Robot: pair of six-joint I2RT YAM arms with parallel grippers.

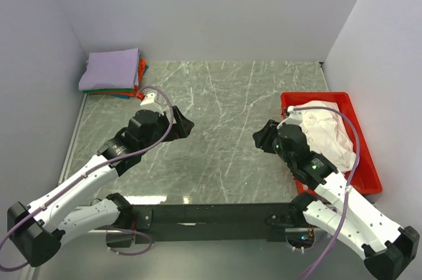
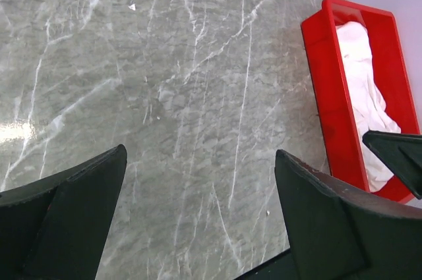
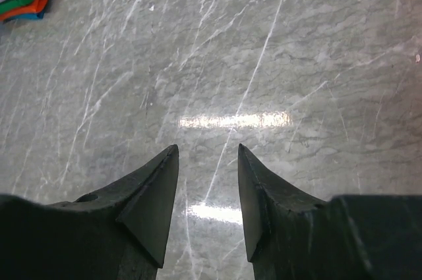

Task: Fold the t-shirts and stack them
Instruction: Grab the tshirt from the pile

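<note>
Seen from above, the grey marbled tabletop carries a pile of folded t-shirts in its far left corner, at about ten o'clock from the centre. A lavender one lies on top, with orange, green and blue edges showing beneath it. At about three o'clock, along the right edge, sits a red tray. A white t-shirt lies crumpled inside it and fills most of the tray. The left hand hangs over the tabletop left of centre, pointing toward three o'clock, its two fingers spread wide apart with nothing between them. Its own camera shows only bare marble in the gap, and the tray with the white cloth lies at about two o'clock, beyond the right finger. The right hand hangs just beside the tray's left wall, pointing toward nine o'clock. Its fingers also stand apart, with a narrower gap that holds nothing. Its wrist view shows bare tabletop and a bright streak of reflected light between the tips, with a corner of the folded pile at eleven o'clock. The two hands face each other across the middle of the tabletop, well apart, and neither touches any cloth.
</note>
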